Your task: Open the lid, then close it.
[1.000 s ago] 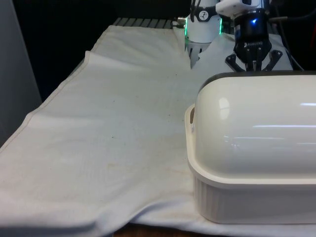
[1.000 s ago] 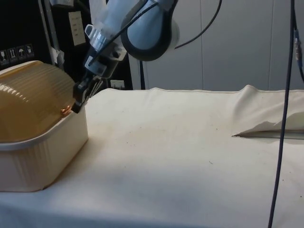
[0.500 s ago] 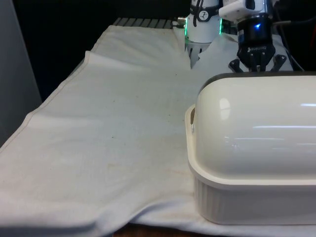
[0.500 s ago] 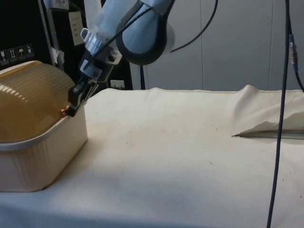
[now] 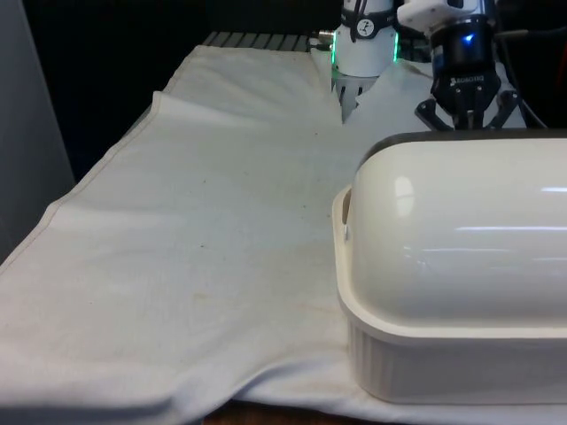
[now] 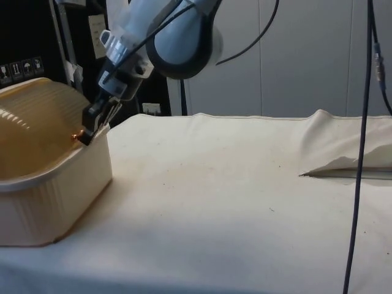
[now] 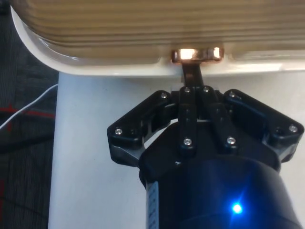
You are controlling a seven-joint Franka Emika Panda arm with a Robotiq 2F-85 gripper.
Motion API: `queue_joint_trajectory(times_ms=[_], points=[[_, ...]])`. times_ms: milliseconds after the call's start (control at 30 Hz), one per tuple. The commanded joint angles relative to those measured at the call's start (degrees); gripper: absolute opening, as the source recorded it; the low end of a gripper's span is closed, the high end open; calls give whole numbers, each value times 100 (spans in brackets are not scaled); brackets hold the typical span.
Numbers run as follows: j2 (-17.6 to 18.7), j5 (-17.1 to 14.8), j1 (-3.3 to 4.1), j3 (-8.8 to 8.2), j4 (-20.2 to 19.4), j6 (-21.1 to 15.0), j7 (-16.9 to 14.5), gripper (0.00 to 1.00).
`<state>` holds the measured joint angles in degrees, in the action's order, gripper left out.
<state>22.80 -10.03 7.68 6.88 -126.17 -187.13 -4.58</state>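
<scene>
White cloth over the counter (image 5: 204,239), with a bread box (image 5: 443,354) at the front view's right, near the edge. Pincer (image 7: 195,71) shut, its tips against the small copper handle (image 7: 196,54) at the lid's (image 6: 30,128) low rim, likely so as to lift and roll it. Lid looks ribbed, see-through amber from the side, shiny cream from the front, resting about shut on the cream base.

No text can be read — the small cabinet stickers (image 6: 21,68) are illegible.
</scene>
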Motion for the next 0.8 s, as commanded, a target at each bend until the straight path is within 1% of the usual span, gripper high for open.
queue_joint_trajectory(times_ms=[0,133,167,400,433,667,733,767], points=[[-40,0,17,-17,-6,-40,0,0],[-109,0,11,-17,11,-34,-17,0],[-92,0,0,-6,11,0,-17,0],[-252,6,-6,-6,63,-34,-46,0],[-252,0,-6,-6,46,0,-40,0],[-292,6,-23,11,195,-57,-86,0],[-292,0,-11,-6,195,0,-86,0],[-292,6,-23,11,235,-69,-97,0]])
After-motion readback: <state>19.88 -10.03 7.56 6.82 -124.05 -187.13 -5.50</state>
